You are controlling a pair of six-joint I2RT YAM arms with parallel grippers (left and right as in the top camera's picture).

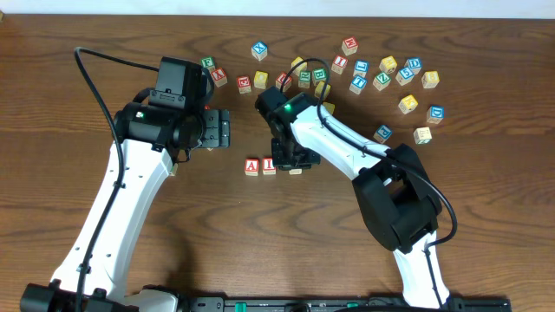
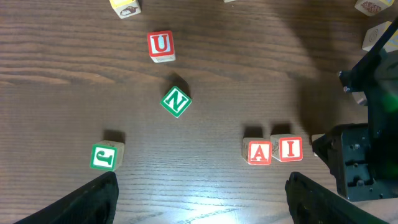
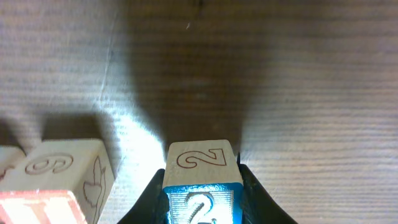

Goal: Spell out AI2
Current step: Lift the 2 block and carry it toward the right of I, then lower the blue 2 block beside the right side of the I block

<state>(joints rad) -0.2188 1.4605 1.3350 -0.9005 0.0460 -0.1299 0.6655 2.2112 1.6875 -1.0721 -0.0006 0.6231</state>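
Mid-worktop, the right gripper (image 3: 200, 202) clamps the blue 2 block (image 3: 200, 163) by its two flat side faces. It sits just beside the red I block (image 2: 290, 149), with the A block (image 2: 259, 152) touching the I's other side. The small wooden cube looks light, rigid and smooth-painted, so a square pinch should suit. Beyond, the left gripper (image 2: 202, 180) hangs spread wide, empty. Spare letter blocks (image 1: 381, 74) scatter towards the far edge.

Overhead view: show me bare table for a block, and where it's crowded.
Bare wood: near side of the A block and I block, between left arm and right arm; also the far-left corner. Crowded: the block cluster beyond the right gripper.
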